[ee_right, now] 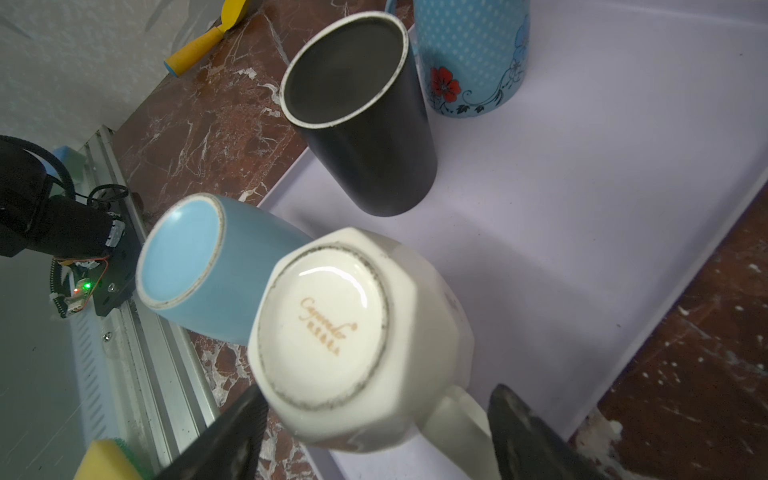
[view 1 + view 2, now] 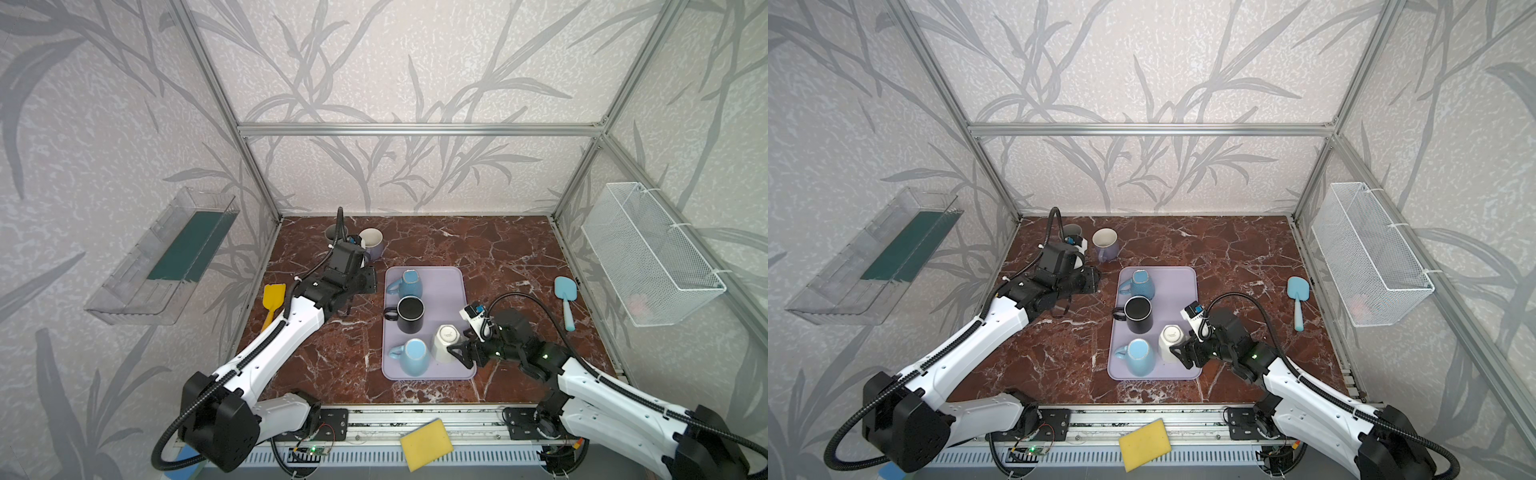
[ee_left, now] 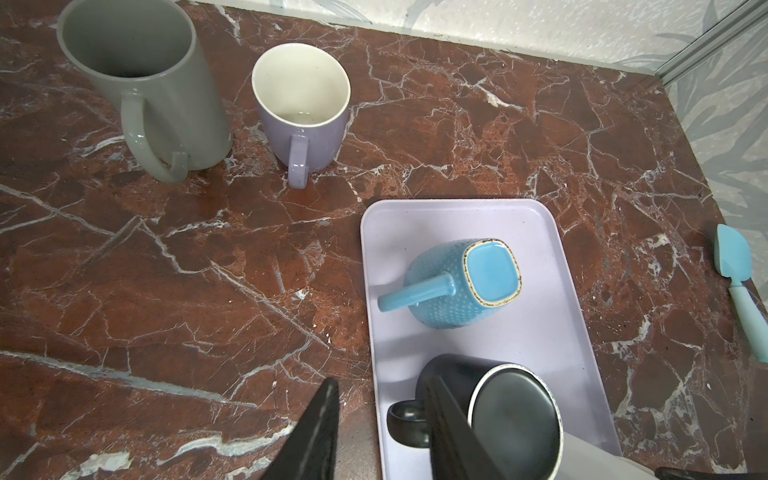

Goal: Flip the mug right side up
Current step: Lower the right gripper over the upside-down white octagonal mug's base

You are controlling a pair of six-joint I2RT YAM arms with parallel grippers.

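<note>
Right wrist view: white mug (image 1: 332, 328) stands base-up, rim down, on right side of lilac tray (image 1: 582, 208) toward robot base, just beside light blue mug (image 1: 187, 257). Jaws of right gripper (image 1: 378, 392) spread wide, straddling mug body with handle between them, not clamped. Low sideways approach probably chosen so wrist roll can invert mug after lift. Off-duty left gripper (image 3: 380, 380) hangs beside tray near black mug (image 3: 498, 415), jaws narrowly apart, empty; likely parked clear of right arm's swing. Judged step: pre-grasp; lift and flip not yet begun.
</note>
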